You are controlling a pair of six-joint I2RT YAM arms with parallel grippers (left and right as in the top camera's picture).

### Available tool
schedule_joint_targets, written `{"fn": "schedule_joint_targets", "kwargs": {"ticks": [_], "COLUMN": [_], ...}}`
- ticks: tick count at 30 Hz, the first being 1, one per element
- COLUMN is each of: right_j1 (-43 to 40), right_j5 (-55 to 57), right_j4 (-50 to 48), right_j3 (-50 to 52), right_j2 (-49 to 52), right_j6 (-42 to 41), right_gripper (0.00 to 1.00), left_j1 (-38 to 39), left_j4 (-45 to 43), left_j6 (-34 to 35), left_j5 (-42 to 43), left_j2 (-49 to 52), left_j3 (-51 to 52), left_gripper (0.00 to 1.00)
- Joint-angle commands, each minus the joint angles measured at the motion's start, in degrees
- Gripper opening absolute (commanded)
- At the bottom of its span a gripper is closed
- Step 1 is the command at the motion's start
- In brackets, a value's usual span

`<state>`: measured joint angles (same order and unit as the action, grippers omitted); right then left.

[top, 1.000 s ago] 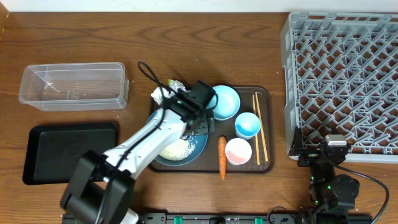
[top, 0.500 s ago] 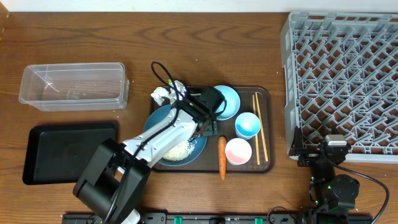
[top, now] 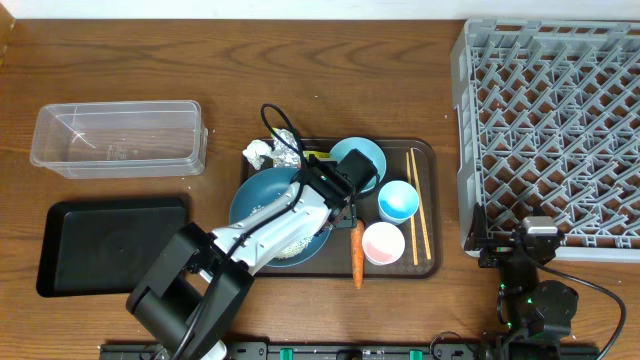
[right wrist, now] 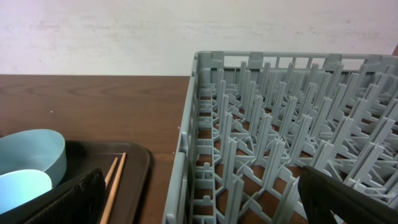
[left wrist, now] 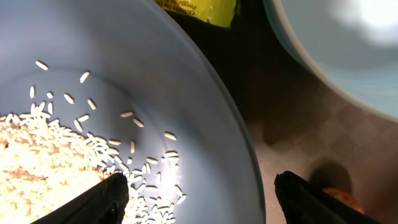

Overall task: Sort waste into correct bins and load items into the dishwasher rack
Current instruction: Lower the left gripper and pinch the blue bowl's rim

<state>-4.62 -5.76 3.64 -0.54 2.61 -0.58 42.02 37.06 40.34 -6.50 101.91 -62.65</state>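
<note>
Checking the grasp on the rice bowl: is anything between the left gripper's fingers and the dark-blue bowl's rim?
Nothing visible does. The left gripper straddles the rim of the dark-blue bowl with its jaws open. One finger is inside, above the rice. The other is outside, over the brown tray, close to the carrot.

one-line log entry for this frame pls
left gripper: open, straddling dark-blue bowl rim | rice: in bowl | right gripper: open, empty, at dishwasher rack corner

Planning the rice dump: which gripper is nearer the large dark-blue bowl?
Left. The left gripper straddles the dark-blue bowl at its rim, one finger over the rice, one outside. The right gripper sits far off, beside the dishwasher rack.
</note>
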Motion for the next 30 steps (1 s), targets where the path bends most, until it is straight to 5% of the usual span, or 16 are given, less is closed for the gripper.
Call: {"fn": "schedule_joint_targets", "kwargs": {"ticks": [1,30], "right_j1": [0.31,0.31], "right_j5": [-0.07,-0.07], "right_j4": [0.04,0.04], "right_j3": [0.22,0.22], "right_j2": [0.02,0.02], "right_j6": [0.44,0.44], "right_gripper": [0.99,0.99], "left_j1": [-0.2,-0.15], "left_j4": [0.2,-0.09], "left_j6": [0.92,3.48], "left_j5": [-2.36,-3.21], "left_j2": [0.81,0.63], "left_j3": [-0.42,2.21], "left_gripper": [0.78,0.36]}}
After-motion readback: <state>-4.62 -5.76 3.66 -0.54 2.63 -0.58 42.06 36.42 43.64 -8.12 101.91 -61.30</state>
